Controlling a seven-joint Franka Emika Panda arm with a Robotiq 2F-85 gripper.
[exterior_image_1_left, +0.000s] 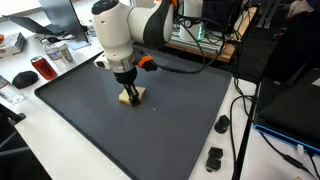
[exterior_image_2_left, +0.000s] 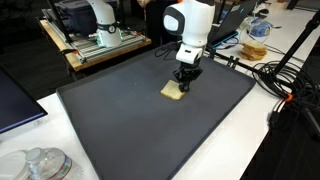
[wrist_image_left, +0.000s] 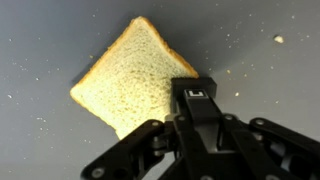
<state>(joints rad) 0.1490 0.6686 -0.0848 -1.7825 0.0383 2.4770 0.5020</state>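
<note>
Open dark mat (exterior_image_2_left: 120, 110) all round bread slice (exterior_image_2_left: 174, 91), cables (exterior_image_2_left: 265, 72) crowding beyond one edge

White tabletop (exterior_image_2_left: 235, 145) under a wide dark grey mat (exterior_image_1_left: 150, 130). Flat on the mat, directly beneath the end effector (exterior_image_1_left: 128, 90), a slice of bread (wrist_image_left: 130, 80). Pale crumbs (wrist_image_left: 278, 40) scattered nearby; small black parts (exterior_image_1_left: 220, 124) well apart, off the mat's edge.

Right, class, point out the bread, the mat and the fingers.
bread (wrist_image_left: 130, 85): wrist view, middle of the slice.
mat (exterior_image_2_left: 110, 115): in an exterior view, a bare patch.
fingers (wrist_image_left: 198, 112): wrist view, the shut black tip.
</note>
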